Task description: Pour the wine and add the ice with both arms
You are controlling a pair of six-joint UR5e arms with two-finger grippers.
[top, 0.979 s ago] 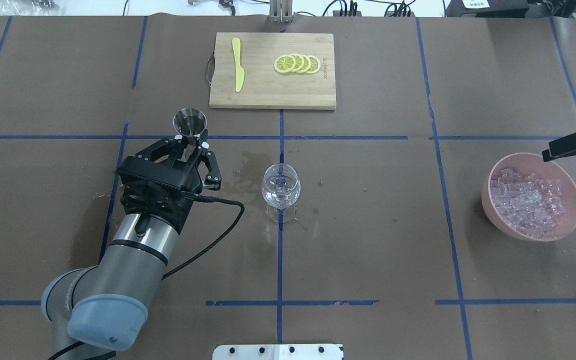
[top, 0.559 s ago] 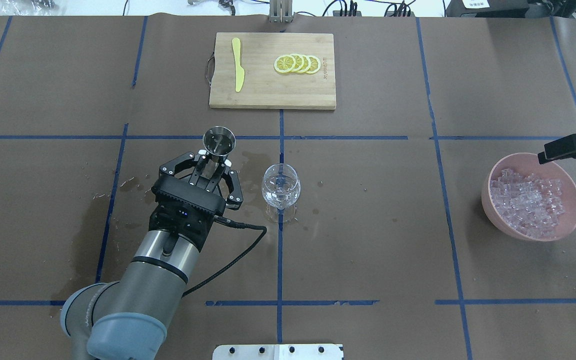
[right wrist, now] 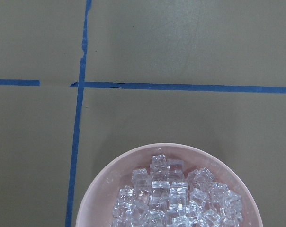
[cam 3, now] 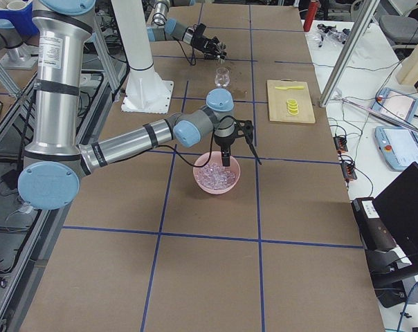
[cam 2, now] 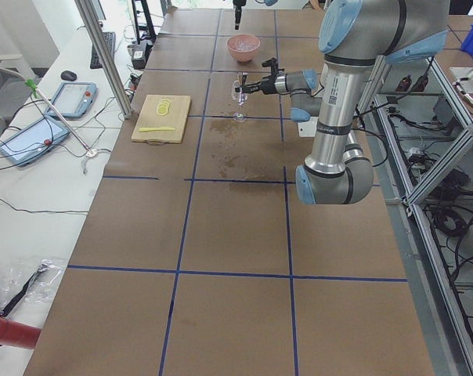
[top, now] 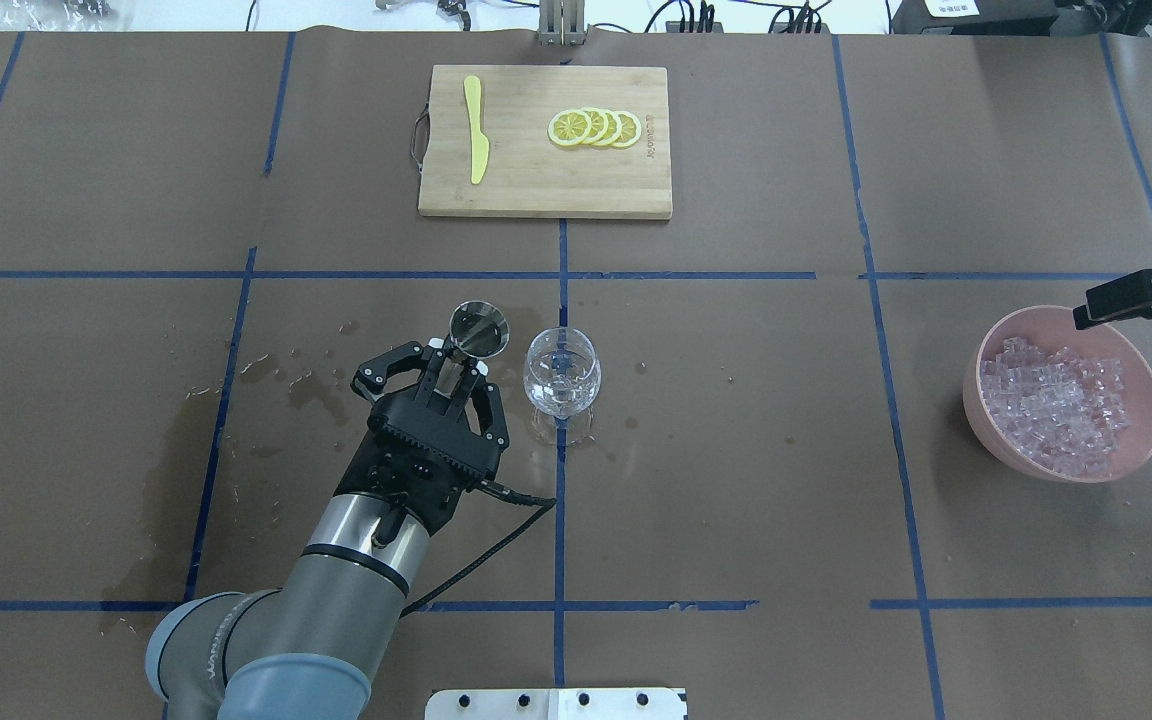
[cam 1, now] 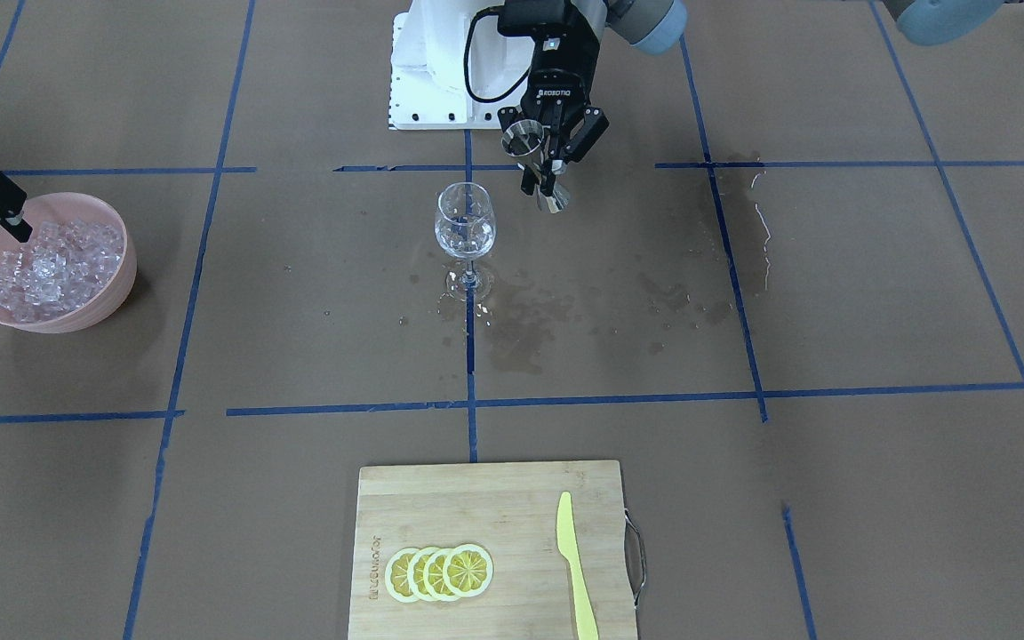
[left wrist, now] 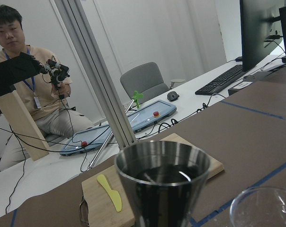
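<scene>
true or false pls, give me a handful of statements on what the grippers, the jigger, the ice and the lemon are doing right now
1. The left gripper is shut on the metal jigger. True.
2. The jigger is held directly over the mouth of the wine glass. False: it is held beside the glass, clear of its rim.
3. The ice sits piled in the pink bowl. True.
4. The lemon slices lie in the wine glass. False: they lie in a row on the cutting board, apart from the yellow knife.
5. The right gripper grips the wine glass. False: it is above the pink bowl's rim, far from the glass.
</scene>
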